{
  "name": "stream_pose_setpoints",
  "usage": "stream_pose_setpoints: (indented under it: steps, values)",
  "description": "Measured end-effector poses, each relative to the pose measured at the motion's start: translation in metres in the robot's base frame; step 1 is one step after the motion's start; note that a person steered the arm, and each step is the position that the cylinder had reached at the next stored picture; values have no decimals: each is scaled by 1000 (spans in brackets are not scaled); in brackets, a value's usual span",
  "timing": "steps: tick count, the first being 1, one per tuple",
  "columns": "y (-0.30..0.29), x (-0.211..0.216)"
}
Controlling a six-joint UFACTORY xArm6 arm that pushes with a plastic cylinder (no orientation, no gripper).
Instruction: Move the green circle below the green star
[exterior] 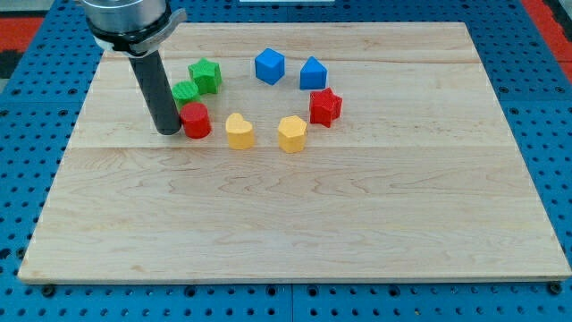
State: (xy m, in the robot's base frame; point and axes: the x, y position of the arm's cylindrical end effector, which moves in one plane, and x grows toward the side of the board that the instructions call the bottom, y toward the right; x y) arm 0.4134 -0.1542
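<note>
A big wooden board (295, 206) lies flat on a blue table with holes (536, 54). My tip (167, 131) is the bottom end of a straight dark rod. It has no claws to open or close. It stands on the board right beside the red round block (196, 120), on that block's left side, touching it or almost.

The green round block (185, 90) sits just above the red one, partly hidden behind the rod. The green star block (205, 75) is up and to the right, touching it.

Further right are a blue six-sided block (269, 66), a blue pointed block (313, 72), a red star block (325, 106), a yellow heart block (239, 131) and a yellow six-sided block (292, 133).
</note>
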Motion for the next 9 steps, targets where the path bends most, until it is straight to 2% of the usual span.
stream_pose_setpoints:
  steps: [2,4,7,9]
  values:
    - [28,-14]
    - [-32,-31]
    - [9,-49]
    - [-51,-80]
